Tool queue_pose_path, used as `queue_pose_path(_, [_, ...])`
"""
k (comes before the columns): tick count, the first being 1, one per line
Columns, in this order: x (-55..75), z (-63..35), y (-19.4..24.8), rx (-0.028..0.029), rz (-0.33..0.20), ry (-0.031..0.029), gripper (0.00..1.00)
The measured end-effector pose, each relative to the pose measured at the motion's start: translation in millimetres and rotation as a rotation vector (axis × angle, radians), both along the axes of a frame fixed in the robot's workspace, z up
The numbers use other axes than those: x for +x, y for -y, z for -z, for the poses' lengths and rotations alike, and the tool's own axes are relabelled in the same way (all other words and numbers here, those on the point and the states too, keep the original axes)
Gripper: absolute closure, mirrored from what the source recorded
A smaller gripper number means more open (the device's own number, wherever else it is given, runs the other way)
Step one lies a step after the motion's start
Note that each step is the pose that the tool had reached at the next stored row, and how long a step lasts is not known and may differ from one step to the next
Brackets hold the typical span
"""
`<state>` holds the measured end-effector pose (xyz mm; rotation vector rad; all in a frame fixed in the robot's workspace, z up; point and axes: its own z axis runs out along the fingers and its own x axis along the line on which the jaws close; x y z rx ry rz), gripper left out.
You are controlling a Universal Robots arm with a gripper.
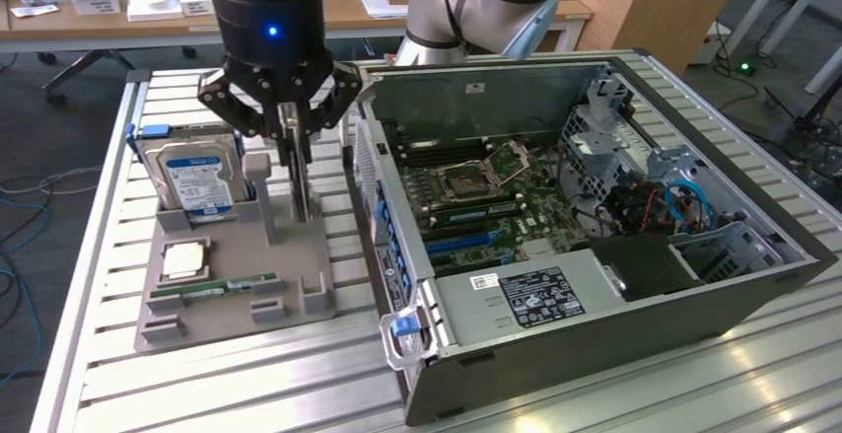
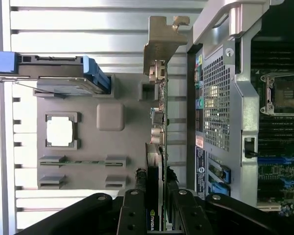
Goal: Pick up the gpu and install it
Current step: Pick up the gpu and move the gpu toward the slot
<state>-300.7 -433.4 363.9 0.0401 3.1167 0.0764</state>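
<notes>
pinching one gpu (image 1: 303, 196), one gripper (image 1: 292, 147); one hard drive (image 1: 195, 177), one ram stick (image 1: 215, 287) nearby

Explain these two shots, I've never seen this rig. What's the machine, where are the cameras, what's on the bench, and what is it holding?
The machine is a robot arm with a black hand at its end. One picture comes from a camera off the arm that looks over the scene. The other comes from a camera on the wrist, looking down past the fingers.

On the slatted metal table sits a grey holder. It carries a hard drive standing upright, plus a processor chip lying flat and a green RAM stick standing on its long edge. On the exterior view's right is an open computer case.

The hand is closed on the top edge of the gpu, a thin card standing upright in the holder.
</notes>
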Motion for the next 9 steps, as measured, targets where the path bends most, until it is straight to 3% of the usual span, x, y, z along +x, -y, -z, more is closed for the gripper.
queue_pose_path(9, [0.0, -35.0, 0.0, 0.0000, 0.000, 0.0000, 0.74])
